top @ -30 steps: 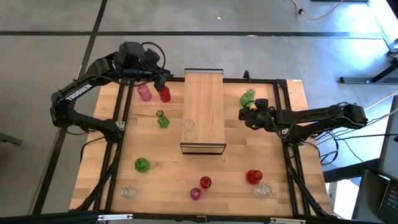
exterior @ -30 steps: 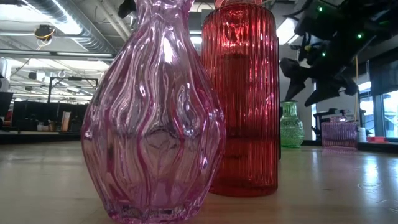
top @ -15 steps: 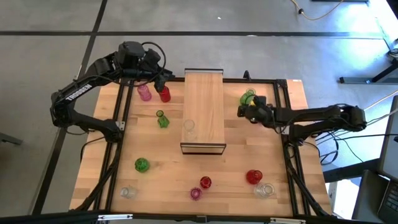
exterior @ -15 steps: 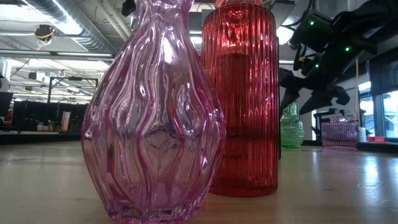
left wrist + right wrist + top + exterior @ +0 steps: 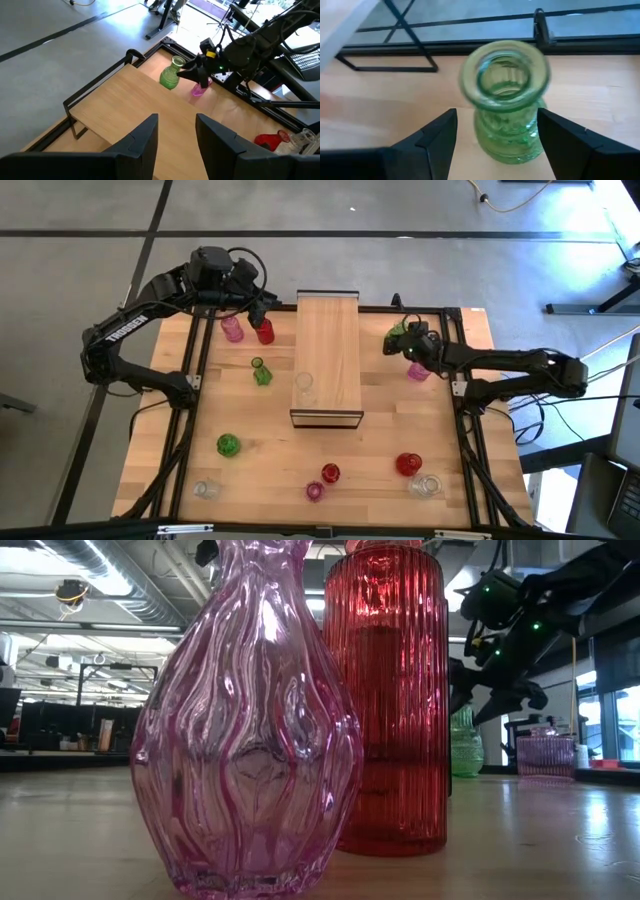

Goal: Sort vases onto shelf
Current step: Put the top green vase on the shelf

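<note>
Glass, so the green vase (image 5: 505, 102) near the surface's far right corner is looking slippery and breakable; the right gripper (image 5: 497, 145) is moving in with wide fingers towards its body, better gripped below the flared rim. Left gripper (image 5: 175, 132) is waiting half-open, empty.

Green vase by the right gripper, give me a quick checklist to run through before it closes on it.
1. Right gripper open: ok, fingers spread wide.
2. Green vase lined up between the fingers: ok in the right wrist view, one finger on each side.
3. Vase upright on the table: ok.
4. Fingers clear of the glass: cannot tell; the vase is blurred.
5. Pink vase close beside the arm: not ok, it could be knocked.
6. Room on the shelf: ok, only a clear vase on it.
7. Left gripper out of the way: ok, left of the shelf's far end.
</note>
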